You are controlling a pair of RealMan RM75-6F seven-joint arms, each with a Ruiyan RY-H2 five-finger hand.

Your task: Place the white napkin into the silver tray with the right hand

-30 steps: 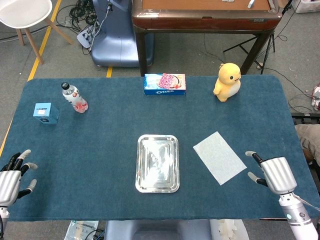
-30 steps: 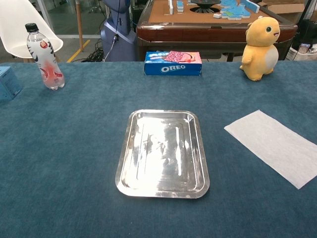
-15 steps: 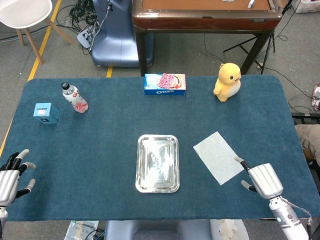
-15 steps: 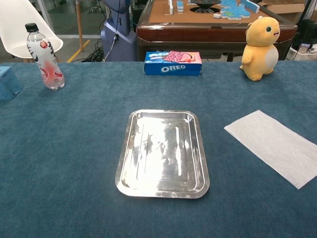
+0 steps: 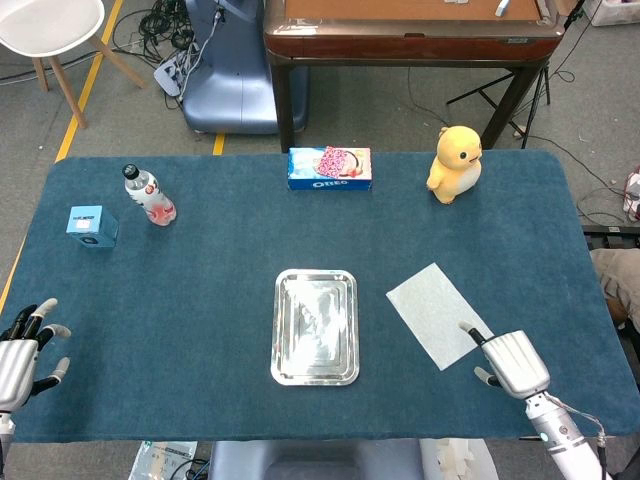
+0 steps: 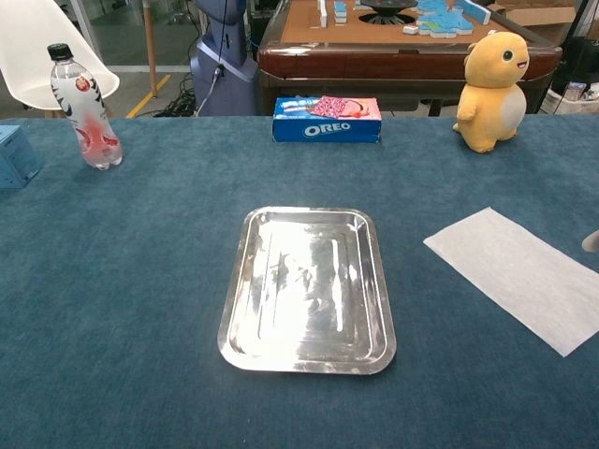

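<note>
White napkin [image 5: 437, 314]: lies flat and unfolded on the blue table cover [image 5: 200, 300], set at a slant, just right of the silver tray and not touching it. Untouched; not yet lifted.

Right hand [image 5: 512, 363]: at the near right of the table, just beside the napkin's near right edge, one fingertip reaching past that edge, over the napkin; contact cannot be told. Fingers apart, holding nothing. Judged to be placed for a pinch at the napkin's border, since a flat sheet gives no other purchase. Only a sliver shows at the right edge of the chest view.

Left hand [image 5: 22, 350]: at the near left corner, well apart from everything. Fingers spread, empty. Judged parked, as the task names the other hand.

Silver tray [image 5: 315, 326]: centre of the table, long side running away from the robot, nothing in it. Its low rim should let the napkin be dragged or dropped in easily.

Blue box [image 5: 91, 225]: far left.

Water bottle [image 5: 148, 194]: upright beside the box.

Oreo box [image 5: 329, 168]: far centre, on its long side.

Yellow plush toy [image 5: 455, 163]: far right, upright.

All four stand well clear of the path from napkin to tray.
</note>
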